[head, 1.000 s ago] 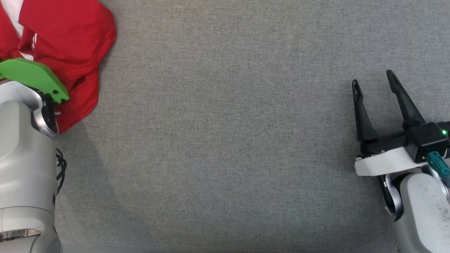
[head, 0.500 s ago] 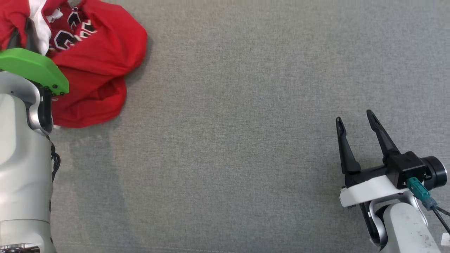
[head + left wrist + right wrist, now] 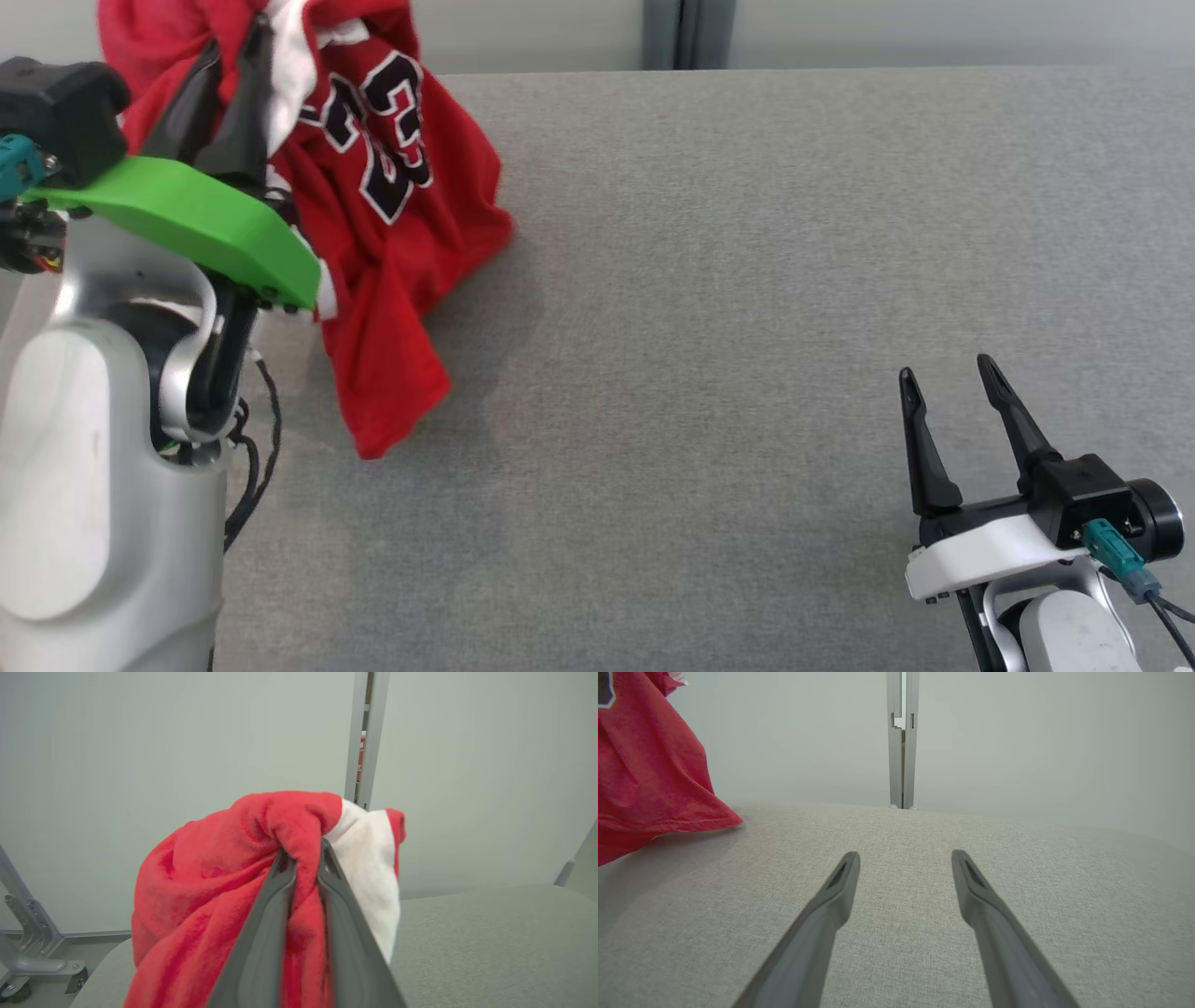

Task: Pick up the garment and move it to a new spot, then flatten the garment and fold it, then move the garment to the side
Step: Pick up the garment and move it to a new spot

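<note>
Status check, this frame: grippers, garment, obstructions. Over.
Left gripper shut on red jersey, bunched, hanging over grey table. Right gripper open, holding nothing, low at table's near right. No obstruction seen.

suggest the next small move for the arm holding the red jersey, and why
Probably carry the red numbered jersey rightward over the grey fabric tabletop's middle: the left gripper is shut on a fold, the cloth hangs at the left end, and the right gripper is open.

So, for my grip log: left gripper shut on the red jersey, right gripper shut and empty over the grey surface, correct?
Not quite: the right gripper is open, as the right wrist view shows. It is empty over the grey surface, and the left gripper is shut on the red jersey.
</note>
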Robot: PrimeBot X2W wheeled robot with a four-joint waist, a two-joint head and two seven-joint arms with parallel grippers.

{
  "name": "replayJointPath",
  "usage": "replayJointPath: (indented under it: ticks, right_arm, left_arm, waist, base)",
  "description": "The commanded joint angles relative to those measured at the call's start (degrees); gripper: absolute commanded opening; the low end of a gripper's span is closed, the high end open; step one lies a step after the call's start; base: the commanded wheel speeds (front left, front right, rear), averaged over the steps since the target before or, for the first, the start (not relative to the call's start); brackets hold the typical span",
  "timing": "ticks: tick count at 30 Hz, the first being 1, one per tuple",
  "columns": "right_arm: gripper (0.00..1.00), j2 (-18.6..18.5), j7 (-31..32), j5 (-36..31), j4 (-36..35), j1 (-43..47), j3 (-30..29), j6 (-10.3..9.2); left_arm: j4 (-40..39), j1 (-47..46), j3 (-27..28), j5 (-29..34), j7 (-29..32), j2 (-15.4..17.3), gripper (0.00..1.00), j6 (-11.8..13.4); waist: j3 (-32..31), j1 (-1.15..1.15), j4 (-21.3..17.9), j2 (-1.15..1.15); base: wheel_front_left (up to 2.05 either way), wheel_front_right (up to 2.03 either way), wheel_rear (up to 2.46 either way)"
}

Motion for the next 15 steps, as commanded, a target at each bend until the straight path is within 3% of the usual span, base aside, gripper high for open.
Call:
replayJointPath:
  ticks: [1,8,15]
  right_arm:
    - [1.0,-0.03,-0.18,0.38,-0.06,0.83,-0.13,-0.08]
    - [1.0,0.15,-0.18,1.27,-0.32,1.13,0.09,-0.08]
    - [1.0,0.16,-0.18,2.84,-0.29,0.47,0.14,-0.08]
  left_arm:
    - [-3.74,1.38,-0.53,-1.31,1.67,-0.36,0.0,-0.11]
    - [-18.45,5.12,-4.21,-8.02,10.53,-3.62,0.0,0.6]
    - [-21.23,9.92,-10.62,-10.92,12.53,-6.87,0.0,2.39]
  waist:
    - [-2.88,0.0,-4.6,0.0]
    - [-3.97,0.0,-12.0,0.0]
    - [-3.56,0.0,-19.49,0.0]
  base:
    - [0.0,0.0,0.0]
    - [0.0,0.0,0.0]
    - [0.0,0.0,0.0]
